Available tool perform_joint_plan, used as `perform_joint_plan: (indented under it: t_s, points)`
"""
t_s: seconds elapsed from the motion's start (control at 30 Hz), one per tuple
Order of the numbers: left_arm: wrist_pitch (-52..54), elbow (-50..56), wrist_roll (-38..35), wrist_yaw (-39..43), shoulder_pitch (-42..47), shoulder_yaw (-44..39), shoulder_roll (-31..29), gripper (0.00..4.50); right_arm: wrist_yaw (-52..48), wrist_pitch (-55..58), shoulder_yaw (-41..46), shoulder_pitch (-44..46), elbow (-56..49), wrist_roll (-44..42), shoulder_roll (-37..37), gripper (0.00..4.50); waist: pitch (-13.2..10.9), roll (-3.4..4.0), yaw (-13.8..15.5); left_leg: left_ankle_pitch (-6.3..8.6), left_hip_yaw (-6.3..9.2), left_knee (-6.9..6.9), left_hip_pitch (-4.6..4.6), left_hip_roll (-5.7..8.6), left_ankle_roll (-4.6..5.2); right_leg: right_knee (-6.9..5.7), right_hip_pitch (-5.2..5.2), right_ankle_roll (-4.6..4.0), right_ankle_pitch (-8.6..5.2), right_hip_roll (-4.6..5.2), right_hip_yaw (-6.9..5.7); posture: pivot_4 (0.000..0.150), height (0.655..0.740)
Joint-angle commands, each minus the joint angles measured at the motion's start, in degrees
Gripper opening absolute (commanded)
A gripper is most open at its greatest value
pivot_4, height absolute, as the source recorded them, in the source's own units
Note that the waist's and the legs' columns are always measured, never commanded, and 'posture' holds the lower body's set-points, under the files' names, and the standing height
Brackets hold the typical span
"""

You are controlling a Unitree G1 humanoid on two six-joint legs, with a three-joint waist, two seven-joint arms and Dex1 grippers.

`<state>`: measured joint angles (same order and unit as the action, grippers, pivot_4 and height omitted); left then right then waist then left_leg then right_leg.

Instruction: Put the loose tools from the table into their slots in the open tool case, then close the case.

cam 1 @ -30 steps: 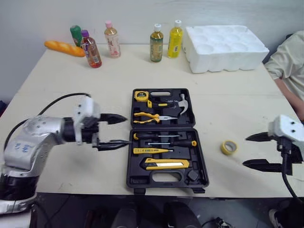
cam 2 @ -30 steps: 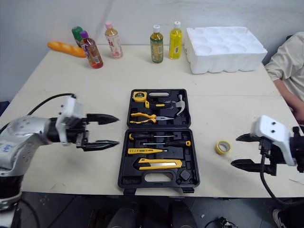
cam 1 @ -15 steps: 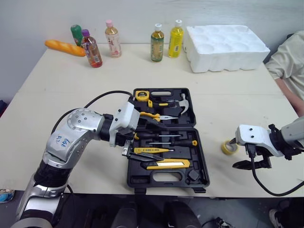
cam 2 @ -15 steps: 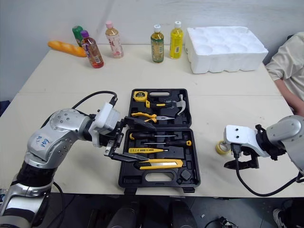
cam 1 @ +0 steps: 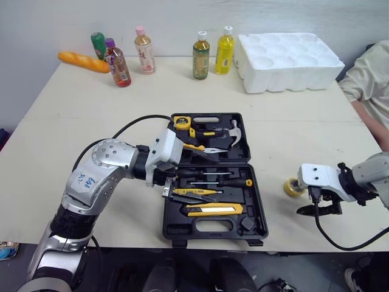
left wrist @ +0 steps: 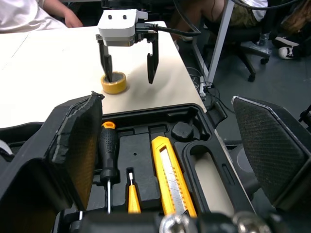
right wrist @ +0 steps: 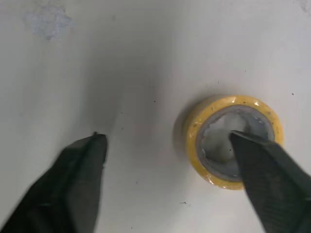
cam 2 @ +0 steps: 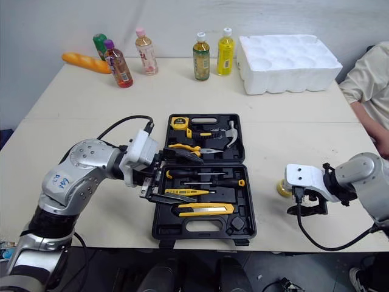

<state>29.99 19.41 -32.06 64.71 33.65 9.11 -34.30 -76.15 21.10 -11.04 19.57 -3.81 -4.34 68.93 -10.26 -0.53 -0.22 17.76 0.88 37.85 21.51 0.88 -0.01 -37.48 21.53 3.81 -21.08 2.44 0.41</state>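
The tool case (cam 1: 169, 226) is lying open in the middle of the counter (cam 1: 91, 115). Its lid half on the far side is carrying a tape measure (cam 1: 180, 122) and a hammer (cam 1: 234, 130), and its near half is carrying a screwdriver (left wrist: 108, 148) and a yellow utility knife (left wrist: 167, 177) in their slots. The left gripper (cam 1: 200, 176) is hovering over the left part of the case, about at the hinge line, with its jaws spread wide and holding nothing. The one loose item, a yellow tape roll (right wrist: 228, 103), is lying flat on the counter just to the right of the case, level with its near half and apart from it. The right gripper (left wrist: 129, 76) is pointing down at the roll with its jaws open and just starting to close: one finger is dipping into the roll's hole, while the other is standing outside the ring, on the same side as the case's handle end. The inner finger seems to be touching the ring's inside wall, though the wrist view is not settling that. Beyond the case's lid half, a row of bottles (cam 1: 200, 56) is standing along the counter's far edge, with a bread loaf (cam 1: 82, 61) lying to their left and a white foam tray (cam 1: 289, 61) sitting to their right. A person's sleeve (cam 1: 368, 79) is showing past the counter, far right of the case.
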Motion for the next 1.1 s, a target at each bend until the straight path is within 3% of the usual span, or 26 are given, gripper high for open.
perform_joint_plan:
  t_s: [0.03, 0.13, 0.17, 0.37, 0.6, 1.1]
  points:
    - [-0.61, 1.33, 0.01, -0.25, 0.79, -0.26, 0.16, 4.50, 0.63, -2.13, 0.51, 0.58, 0.60, 2.21, 0.36, 2.03, 0.00, 0.00, 0.05, 0.00, 0.00, 0.00, 0.00, 0.00, 0.00, -0.01, 0.00, 0.00, 0.00, 0.00, 0.00, 0.150, 0.7400]
    - [-1.05, 1.11, 0.45, -0.45, 1.05, -0.05, 0.38, 4.50, 1.00, -1.97, 1.12, 0.46, 0.90, 2.34, -0.22, 0.71, 0.00, 0.00, 0.11, 0.00, 0.00, 0.03, 0.00, 0.00, 0.00, 0.00, -0.01, 0.00, 0.00, 0.00, 0.00, 0.150, 0.7400]
    - [-1.11, 1.08, 0.55, -0.46, 1.08, -0.02, 0.42, 4.50, 0.99, -1.92, 1.34, 0.41, 0.68, 2.25, -0.26, 0.09, 0.00, 0.00, 0.06, 0.00, 0.00, 0.03, 0.00, 0.00, 0.00, 0.00, -0.01, 0.00, 0.00, 0.00, 0.00, 0.150, 0.7400]
    - [-0.99, 1.04, 0.83, 0.26, 0.52, 0.29, 0.03, 4.50, -0.96, 0.79, 5.80, -1.18, -6.71, -4.01, -0.09, 0.03, 0.00, 0.00, 0.02, 0.00, 0.00, 0.05, 0.00, 0.00, 0.00, -0.03, -0.01, 0.00, 0.00, 0.00, -0.01, 0.150, 0.7400]
    - [-2.59, 2.38, 2.40, 3.93, -3.97, 2.48, -3.40, 4.50, 1.62, 13.66, 5.78, 1.68, -24.04, -15.31, -6.75, 0.03, 0.00, 0.00, 0.06, 0.00, 0.06, 0.04, -0.02, -0.02, -0.02, -0.07, -0.01, 0.00, 0.00, -0.04, -0.01, 0.150, 0.7400]
    - [-2.96, 2.86, 3.28, 5.82, -4.96, 3.85, -4.74, 4.50, 1.25, 13.04, -0.71, -4.72, -31.21, -15.66, -5.30, 0.03, 0.00, 0.00, -0.04, 0.10, 0.09, 0.12, 0.04, 0.04, 0.15, 0.03, -0.05, 0.00, 0.00, 0.07, -0.04, 0.150, 0.7400]
